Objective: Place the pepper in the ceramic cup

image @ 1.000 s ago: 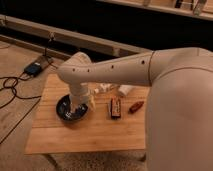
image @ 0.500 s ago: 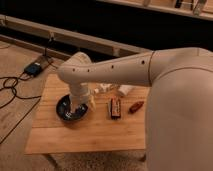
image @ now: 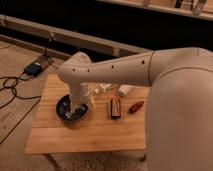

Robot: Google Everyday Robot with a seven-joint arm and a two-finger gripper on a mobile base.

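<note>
The small red-orange pepper (image: 135, 106) lies on the wooden table (image: 90, 135), right of the middle. The white ceramic cup (image: 125, 90) stands just behind it, partly hidden by my arm. My gripper (image: 81, 108) hangs at the end of the bent arm over the dark round bowl (image: 67, 110) on the table's left, well left of the pepper and the cup. My arm hides much of the gripper.
A black rectangular block with orange markings (image: 115, 107) lies between the bowl and the pepper. A slim white bottle (image: 103, 89) is behind the block. Cables and a power brick (image: 34, 67) lie on the floor at the left. A dark wall ledge runs behind the table.
</note>
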